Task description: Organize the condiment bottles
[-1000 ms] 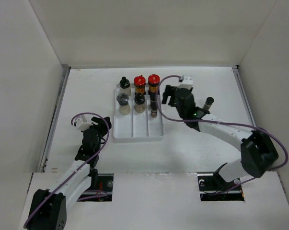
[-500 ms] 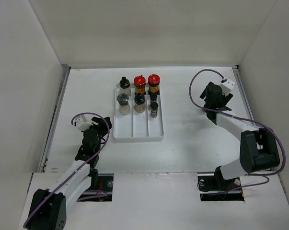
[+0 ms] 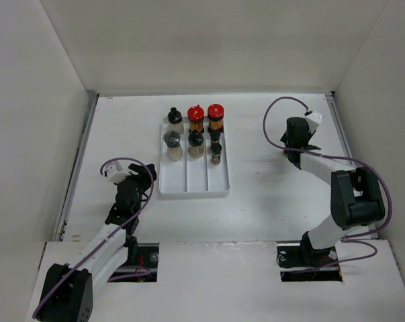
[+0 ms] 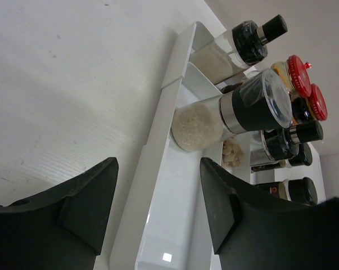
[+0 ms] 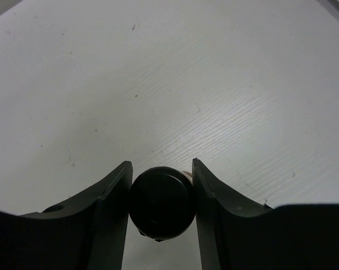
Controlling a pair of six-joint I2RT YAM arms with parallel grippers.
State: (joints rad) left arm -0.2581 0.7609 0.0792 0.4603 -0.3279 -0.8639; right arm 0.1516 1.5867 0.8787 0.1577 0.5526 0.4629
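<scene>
Top external view: the white table [image 3: 121,134] carries a white three-compartment tray [image 3: 192,188] left of centre. The left gripper [image 4: 158,169] hangs near the tray's left side, jaws apart on nothing. Well to the right, the right gripper [image 5: 161,164] is clamped on a black-capped bottle [image 5: 161,202] (only its round cap shows). At the tray's far end stand two red-capped bottles [image 3: 196,115] with dark-orange labels, three pale bottles [image 3: 172,144] with black or grey tops, one of them a clear-lidded grinder of white grains, and two tiny dark bottles [image 3: 215,155] in the right compartment.
</scene>
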